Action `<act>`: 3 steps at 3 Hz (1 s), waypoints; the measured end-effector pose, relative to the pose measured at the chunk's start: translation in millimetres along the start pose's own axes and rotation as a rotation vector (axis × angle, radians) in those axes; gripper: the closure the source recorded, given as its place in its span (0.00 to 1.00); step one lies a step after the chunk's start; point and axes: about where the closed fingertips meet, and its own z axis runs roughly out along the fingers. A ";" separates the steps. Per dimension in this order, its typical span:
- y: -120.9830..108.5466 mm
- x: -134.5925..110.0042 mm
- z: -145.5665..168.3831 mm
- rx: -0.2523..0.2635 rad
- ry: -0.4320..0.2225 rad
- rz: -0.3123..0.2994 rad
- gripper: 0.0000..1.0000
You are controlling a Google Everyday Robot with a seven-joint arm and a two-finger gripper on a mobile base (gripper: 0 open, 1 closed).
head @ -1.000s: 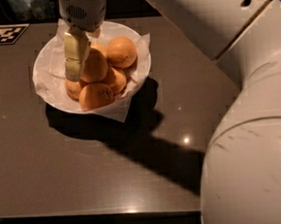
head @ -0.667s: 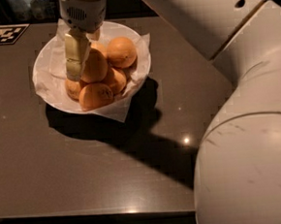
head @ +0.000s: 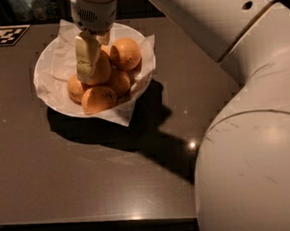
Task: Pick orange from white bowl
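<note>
A dark, glossy table [head: 89,167] fills the view, and small glints of light are reflected on it. The white bowl [head: 45,70] is set at the far left part of the table and is lined with crumpled white paper [head: 59,49], one corner of which hangs over the near rim. A heap of orange fruit is held in the bowl. The orange [head: 126,54], round and with a small dark dot, is seen at the upper right of the heap, touching the fruits beside it. A smaller oblong fruit [head: 99,98] lies at the near edge of the heap.

The gripper [head: 89,61] is lowered from above into the bowl, just left of the orange, and its pale lower part is pressed against a middle fruit [head: 103,69]. It is open. A black-and-white marker [head: 3,35] is fixed at the table's far left corner. The right side is taken up by the white arm [head: 247,144], and a heavy shadow is cast on the table below the bowl.
</note>
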 end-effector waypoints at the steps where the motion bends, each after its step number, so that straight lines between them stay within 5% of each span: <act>1: -0.4 3.0 10.4 -0.018 0.016 0.004 0.14; 3: 2.0 1.5 17.5 -0.041 0.029 0.001 0.17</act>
